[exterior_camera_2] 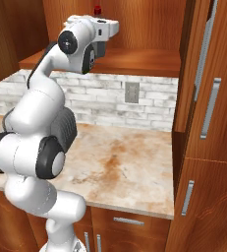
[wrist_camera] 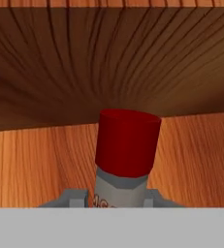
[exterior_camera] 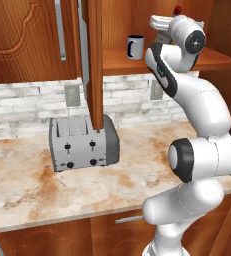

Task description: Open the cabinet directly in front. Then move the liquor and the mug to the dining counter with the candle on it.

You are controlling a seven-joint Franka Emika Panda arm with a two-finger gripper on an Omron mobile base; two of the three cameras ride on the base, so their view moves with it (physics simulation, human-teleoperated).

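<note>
**Robot arm takes bottle by the neck inside open cabinet**

With the cabinet (exterior_camera: 94,65) door swung wide, the gripper (wrist_camera: 117,199) sits partly closed around the liquor (wrist_camera: 127,145) on the shelf, its fingers (wrist_camera: 74,197) pressed to either side of the glass just under the red cap. The mug (exterior_camera: 135,46) stands near, to the left. Glass is likely heavy, slick and breakable; a hold this high may let the tall bottle swing, so a slow, upright lift seems wise.

You see only the red cap (exterior_camera: 177,10) and part of the body of the grey glass liquor bottle (wrist_camera: 120,193). The white arm (exterior_camera: 187,75) hides part of its body, and its label is unreadable.
</note>
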